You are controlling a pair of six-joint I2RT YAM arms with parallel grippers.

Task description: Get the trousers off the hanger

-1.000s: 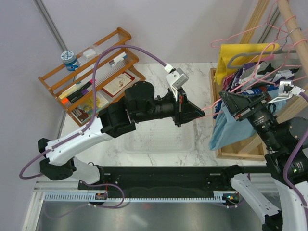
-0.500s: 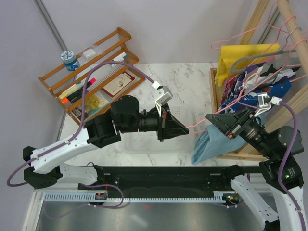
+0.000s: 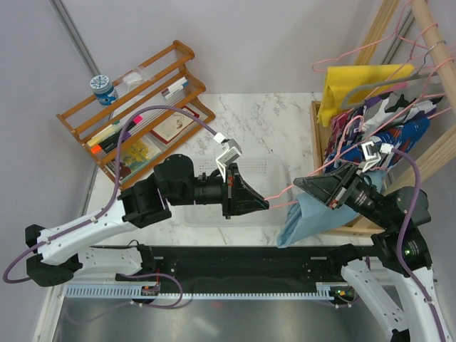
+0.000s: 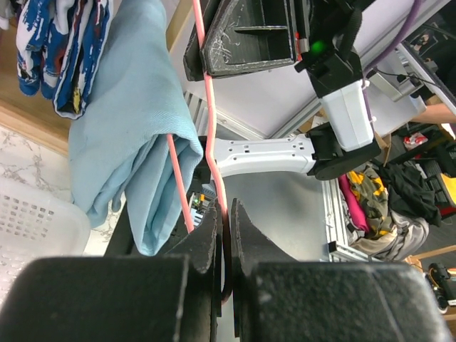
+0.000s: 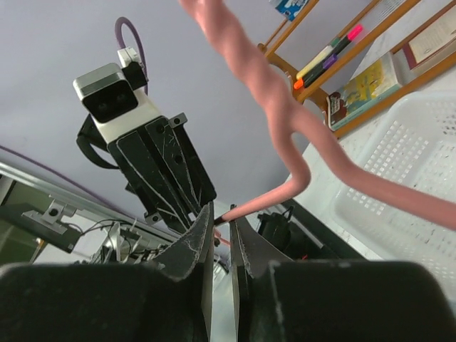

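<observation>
The pink wire hanger (image 3: pixel 281 192) stretches between my two grippers above the right end of the clear tray. My left gripper (image 3: pixel 263 204) is shut on its wire, which runs up out of the closed jaws (image 4: pixel 224 208) in the left wrist view. My right gripper (image 3: pixel 299 182) pinches the hanger's wire at its fingertips (image 5: pixel 222 211), with the jaws nearly together. The light blue trousers (image 3: pixel 299 217) hang folded over the hanger (image 4: pixel 210 107) under the right gripper. They show at the left of the left wrist view (image 4: pixel 128 121).
A clear plastic tray (image 3: pixel 192 214) lies under the left arm. A wooden shelf (image 3: pixel 135 107) with pens and books stands at the back left. The wooden clothes rack (image 3: pixel 388 28) at the right carries a yellow cloth (image 3: pixel 356 85), patterned clothes (image 3: pixel 388 132), a grey hanger (image 3: pixel 377 84) and more pink hangers (image 3: pixel 356 53).
Both arms have drawn back toward the near edge and leftward, bringing the hanger and trousers away from the rack to the tray's right end. The right jaws have narrowed.
</observation>
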